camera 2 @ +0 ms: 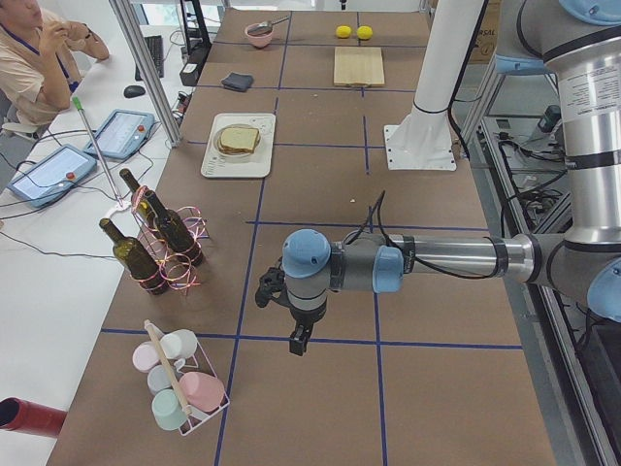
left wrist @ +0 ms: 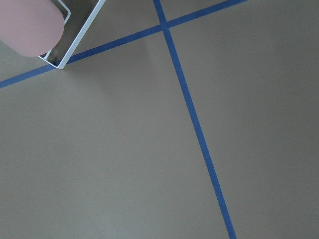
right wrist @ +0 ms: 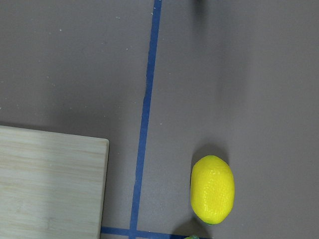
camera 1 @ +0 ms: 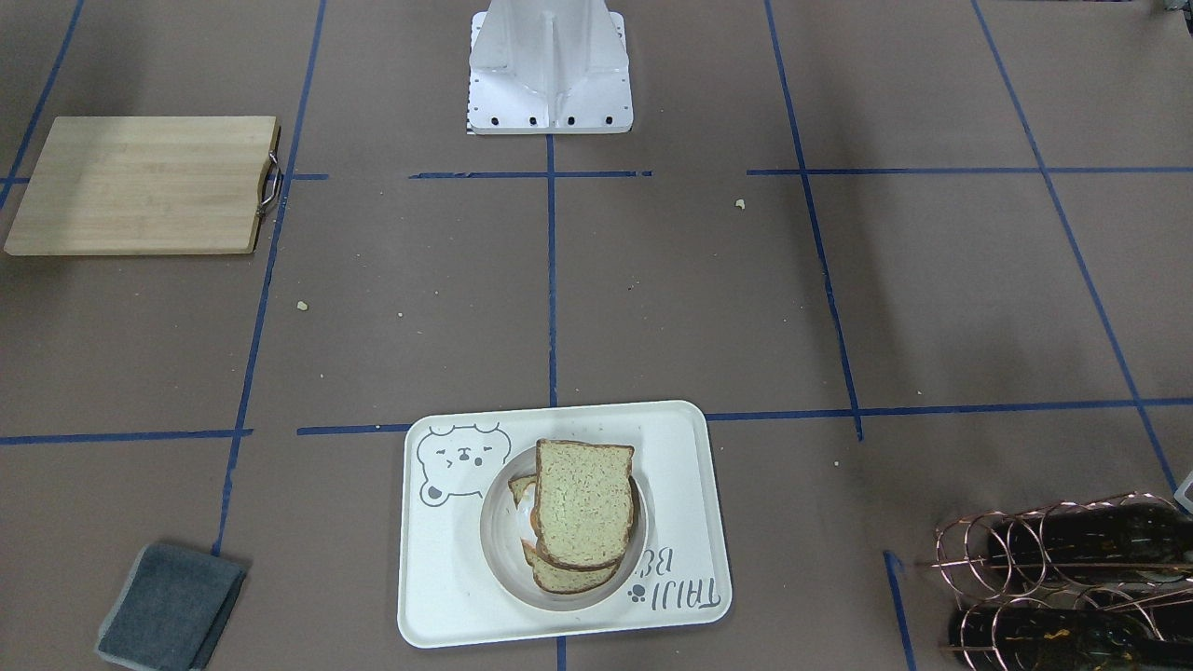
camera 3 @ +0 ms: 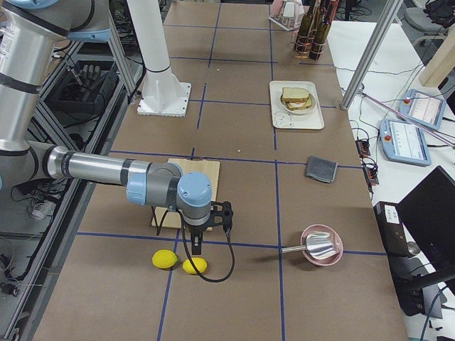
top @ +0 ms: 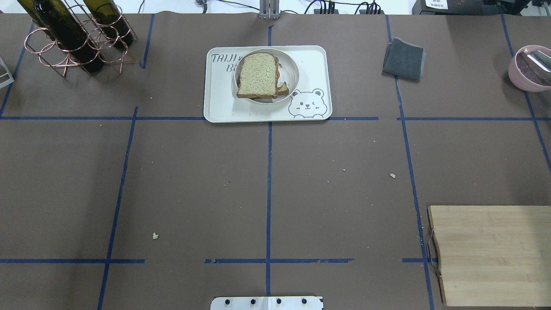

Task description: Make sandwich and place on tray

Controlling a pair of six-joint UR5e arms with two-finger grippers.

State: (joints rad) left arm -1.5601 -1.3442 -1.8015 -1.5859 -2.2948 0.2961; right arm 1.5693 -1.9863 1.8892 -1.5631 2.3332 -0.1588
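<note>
While the left gripper [camera 2: 299, 340] and right gripper [camera 3: 196, 246] hang well away, the sandwich [top: 257, 75] sits in a round dish [top: 293, 71] on the far-centre tray [top: 224, 110].
Whether either claw is released or clenched cannot be told.

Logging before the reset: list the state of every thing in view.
sandwich: stacked, in the bowl
bowl: upright on the tray
tray: lying flat
cutting board: lying flat
cloth: folded
left claw: open or shut, cannot tell
right claw: open or shut, cannot tell
</note>
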